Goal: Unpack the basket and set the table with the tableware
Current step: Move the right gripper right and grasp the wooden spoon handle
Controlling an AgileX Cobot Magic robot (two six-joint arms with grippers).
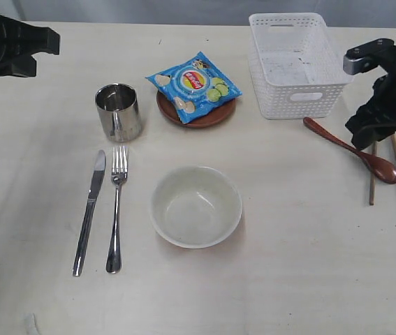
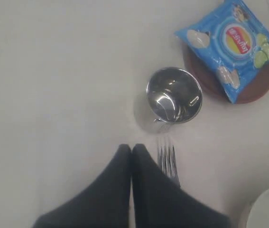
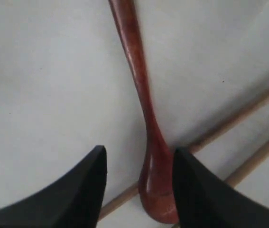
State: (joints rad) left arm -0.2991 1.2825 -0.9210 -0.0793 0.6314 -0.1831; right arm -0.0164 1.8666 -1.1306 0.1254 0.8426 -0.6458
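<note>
Closest to the viewer, the off-white bowl [image 1: 196, 206] sits upright on the pale desk [image 1: 309, 265]. To its left the steel knife [image 1: 89, 211] and fork [image 1: 116, 209] lie side by side, near each other but apart, the fork nearer the bowl. Beyond them stands the shiny steel cup [image 1: 118, 112], and just beside it, to the right, the small brown plate [image 1: 198, 123] carries a blue chip bag [image 1: 194, 85]. The white lattice basket [image 1: 297, 94] stands upright at the far right of the desk.

In front of the basket the dark red-brown wooden spoon [image 1: 339, 142] lies slanted, its bowl end resting across one of the two wooden chopsticks [image 1: 372, 183]. The right claw [image 3: 140, 152] hangs low over that end with its fingers spread apart; the spoon's bowl lies below them. The left claw [image 2: 132, 152] is up in the air to the left of the cup and the fork tines, its fingers pressed together with nothing between them.
</note>
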